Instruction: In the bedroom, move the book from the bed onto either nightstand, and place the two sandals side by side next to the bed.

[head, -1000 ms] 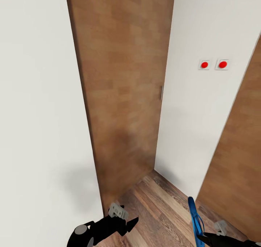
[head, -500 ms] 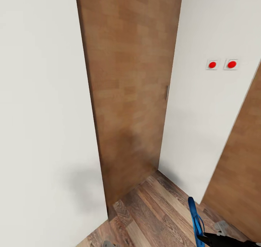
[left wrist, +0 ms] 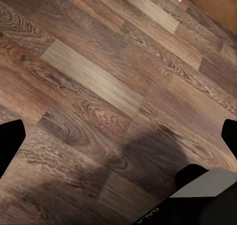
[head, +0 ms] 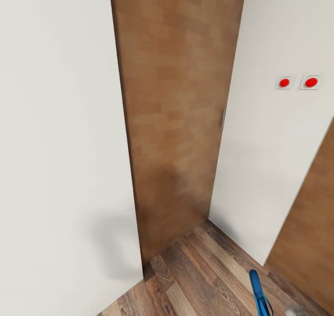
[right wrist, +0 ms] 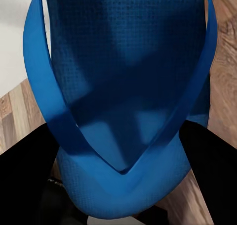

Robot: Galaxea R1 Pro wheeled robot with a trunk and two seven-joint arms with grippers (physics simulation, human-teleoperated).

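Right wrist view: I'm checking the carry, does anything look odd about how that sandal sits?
The bright blue rubber sandal is held on end between the right claw's black fingers, footbed facing the camera, straps bowed outward. In the head view it stands upright above the brown wood-plank floor. Nothing damaged.

Left gripper point(left wrist: 118, 136) has matte black fingers point(left wrist: 10, 141) with blunt angled tips; a grey plate sits behind, beside a black body bearing faint white lettering; right gripper point(right wrist: 121, 151) fingers point(right wrist: 24, 180) are also black.
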